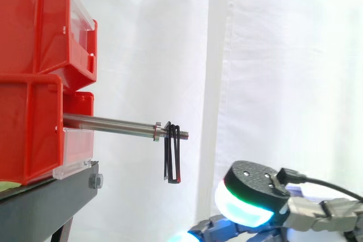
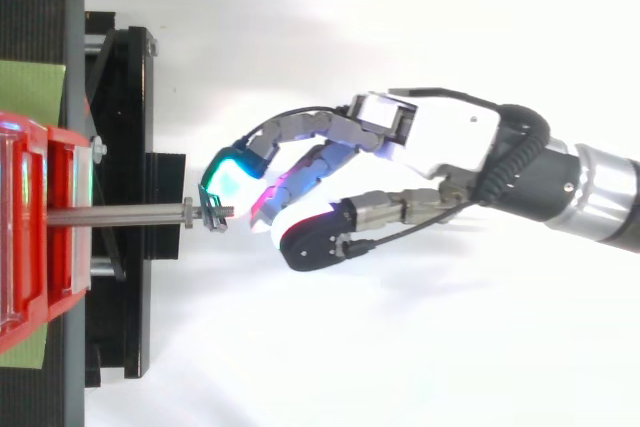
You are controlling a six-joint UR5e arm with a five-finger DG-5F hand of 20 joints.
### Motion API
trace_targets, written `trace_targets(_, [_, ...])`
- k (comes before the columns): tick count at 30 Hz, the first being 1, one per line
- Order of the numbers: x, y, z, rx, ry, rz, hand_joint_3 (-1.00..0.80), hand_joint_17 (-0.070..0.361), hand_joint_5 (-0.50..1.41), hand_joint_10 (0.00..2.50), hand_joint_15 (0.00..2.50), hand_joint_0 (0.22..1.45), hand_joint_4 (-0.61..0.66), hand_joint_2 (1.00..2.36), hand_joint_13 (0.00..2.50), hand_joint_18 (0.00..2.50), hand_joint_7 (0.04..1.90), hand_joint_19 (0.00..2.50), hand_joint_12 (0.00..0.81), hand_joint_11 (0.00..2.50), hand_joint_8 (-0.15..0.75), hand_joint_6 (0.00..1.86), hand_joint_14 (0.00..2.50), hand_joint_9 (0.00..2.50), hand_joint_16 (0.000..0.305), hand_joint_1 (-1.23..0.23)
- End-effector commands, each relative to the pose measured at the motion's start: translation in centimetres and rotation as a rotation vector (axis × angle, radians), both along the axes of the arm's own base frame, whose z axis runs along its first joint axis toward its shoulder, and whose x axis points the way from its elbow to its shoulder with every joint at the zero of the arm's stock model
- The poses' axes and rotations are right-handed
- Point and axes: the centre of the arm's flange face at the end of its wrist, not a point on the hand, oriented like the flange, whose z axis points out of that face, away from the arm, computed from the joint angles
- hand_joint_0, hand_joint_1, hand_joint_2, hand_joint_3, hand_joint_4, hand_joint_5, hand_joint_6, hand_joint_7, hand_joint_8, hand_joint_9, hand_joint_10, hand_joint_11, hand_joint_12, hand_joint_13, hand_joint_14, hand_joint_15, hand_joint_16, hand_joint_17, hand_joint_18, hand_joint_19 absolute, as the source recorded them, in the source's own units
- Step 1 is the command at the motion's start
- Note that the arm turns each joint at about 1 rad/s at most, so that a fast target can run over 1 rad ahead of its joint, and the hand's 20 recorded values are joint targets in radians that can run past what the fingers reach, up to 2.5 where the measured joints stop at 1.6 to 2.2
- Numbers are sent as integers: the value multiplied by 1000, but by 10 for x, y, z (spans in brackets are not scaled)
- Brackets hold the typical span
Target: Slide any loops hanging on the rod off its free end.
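While the black loops hang on the rod right by its free end, the hand sits lower down, past the tip, not touching them. Its fingers are loosely bent and spread, holding nothing. The rod sticks out from the red bins.

At the side view's left, stacked bins sit on the stand. The rod juts rightward from them to mid-frame, with loops hanging near its free end. The hand lies lower right, below that end.
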Motion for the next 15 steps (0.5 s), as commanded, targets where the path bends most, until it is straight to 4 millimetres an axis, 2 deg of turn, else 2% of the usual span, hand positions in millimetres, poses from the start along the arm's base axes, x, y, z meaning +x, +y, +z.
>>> trace_targets(1, [7, 0, -2, 3, -23, 5, -374, 102, -147, 8, 261, 593, 326, 1010, 895, 810, 844, 394, 312, 296, 315, 503, 9, 956, 45, -584])
trace_targets(5, [12, 1, 3, -15, -71, 0, -381, 102, -143, 8, 267, 589, 325, 1009, 895, 812, 871, 399, 314, 301, 314, 503, 9, 951, 45, -608])
trace_targets(10, [28, 3, -19, -30, -177, -8, -383, 101, -140, 10, 265, 590, 330, 1008, 896, 811, 896, 402, 313, 311, 315, 503, 10, 952, 45, -610])
trace_targets(15, [35, 5, -12, -45, -223, 11, -387, 100, -137, 8, 269, 591, 337, 1008, 900, 814, 925, 400, 315, 318, 315, 503, 9, 956, 45, -619])
